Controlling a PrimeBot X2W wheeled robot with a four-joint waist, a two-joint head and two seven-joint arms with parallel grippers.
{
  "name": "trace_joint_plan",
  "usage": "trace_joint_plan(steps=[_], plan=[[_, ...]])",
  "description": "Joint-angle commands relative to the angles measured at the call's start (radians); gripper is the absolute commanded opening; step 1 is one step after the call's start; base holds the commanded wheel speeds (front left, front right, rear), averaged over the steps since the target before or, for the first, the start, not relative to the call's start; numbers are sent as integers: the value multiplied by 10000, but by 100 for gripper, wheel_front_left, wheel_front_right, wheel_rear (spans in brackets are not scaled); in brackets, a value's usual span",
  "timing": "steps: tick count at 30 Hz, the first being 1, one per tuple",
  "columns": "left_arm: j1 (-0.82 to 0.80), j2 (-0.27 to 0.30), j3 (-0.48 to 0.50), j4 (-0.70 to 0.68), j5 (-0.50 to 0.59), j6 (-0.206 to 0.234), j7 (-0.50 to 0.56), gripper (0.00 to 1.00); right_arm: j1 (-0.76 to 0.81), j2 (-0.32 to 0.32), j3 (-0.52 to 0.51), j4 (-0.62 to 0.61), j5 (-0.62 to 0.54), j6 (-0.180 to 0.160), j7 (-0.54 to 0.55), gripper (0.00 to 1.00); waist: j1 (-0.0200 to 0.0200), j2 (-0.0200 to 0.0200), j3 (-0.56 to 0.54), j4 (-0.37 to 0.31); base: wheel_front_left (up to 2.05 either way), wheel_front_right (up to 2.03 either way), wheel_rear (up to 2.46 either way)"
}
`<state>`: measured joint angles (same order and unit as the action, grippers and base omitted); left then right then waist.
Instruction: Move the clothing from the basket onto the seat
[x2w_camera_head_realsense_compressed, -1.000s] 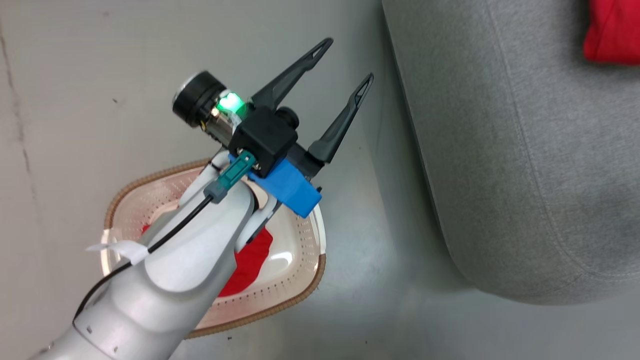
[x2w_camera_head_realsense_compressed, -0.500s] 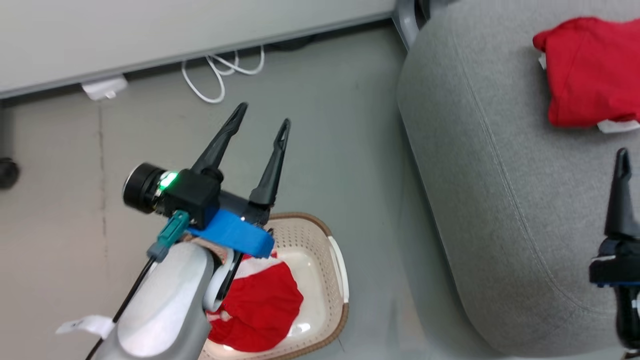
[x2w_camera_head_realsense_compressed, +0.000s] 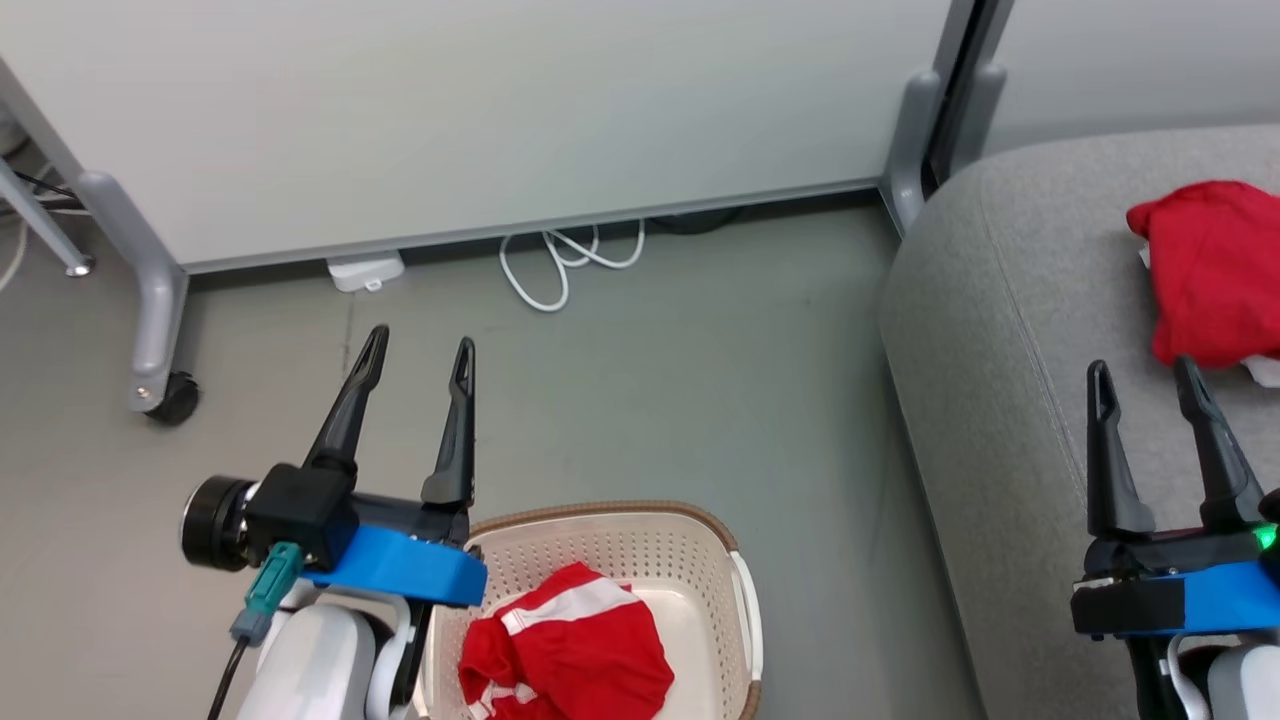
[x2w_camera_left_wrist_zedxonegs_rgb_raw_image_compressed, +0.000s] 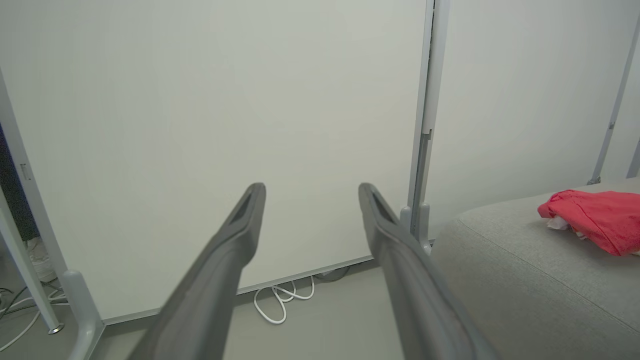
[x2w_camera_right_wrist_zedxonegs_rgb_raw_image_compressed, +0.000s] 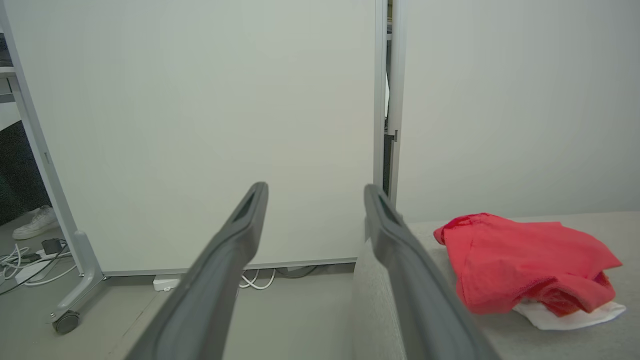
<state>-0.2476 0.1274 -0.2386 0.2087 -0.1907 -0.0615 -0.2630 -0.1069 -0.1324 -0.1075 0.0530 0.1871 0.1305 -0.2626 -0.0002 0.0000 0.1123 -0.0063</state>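
White wall panels stand at the far side on grey legs, and a grey floor runs from them to the robot. On the right sits the big grey seat, soft and round at the edges. It is where the clothes must end up, and it has lots of bare room. Near the robot, on the floor left of the seat and apart from it, stands the cream basket with holes in its sides.

The first red garment lies in a heap on the far right part of the seat, so half of the job looks done. The second red garment, with white stripes, lies bunched in the basket and is yet to be moved.

The left gripper hangs just left of the basket with its two dark fingers apart and nothing between them. It points level, not down at the cloth. The right gripper hangs over the near part of the seat, close to the heap; its fingers are apart too and hold nothing. A thin white cable lies curled on the floor by the wall, well away from the basket.
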Motion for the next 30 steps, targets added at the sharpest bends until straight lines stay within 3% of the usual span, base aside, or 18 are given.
trace_joint_plan(steps=[1,17,30], plan=[[239,-46,170,-65,111,-48,-26,100,242,83,-37,48,-84,5,-34,100,2,0,-315,256,0,0,0],[1699,-503,1565,-174,580,-363,-26,100,808,427,55,502,-410,5,-33,100,2,0,-1087,583,0,0,0],[1920,-684,1894,-3,796,-564,-26,100,895,625,252,896,-462,5,-34,100,2,0,-1173,692,0,0,0]])
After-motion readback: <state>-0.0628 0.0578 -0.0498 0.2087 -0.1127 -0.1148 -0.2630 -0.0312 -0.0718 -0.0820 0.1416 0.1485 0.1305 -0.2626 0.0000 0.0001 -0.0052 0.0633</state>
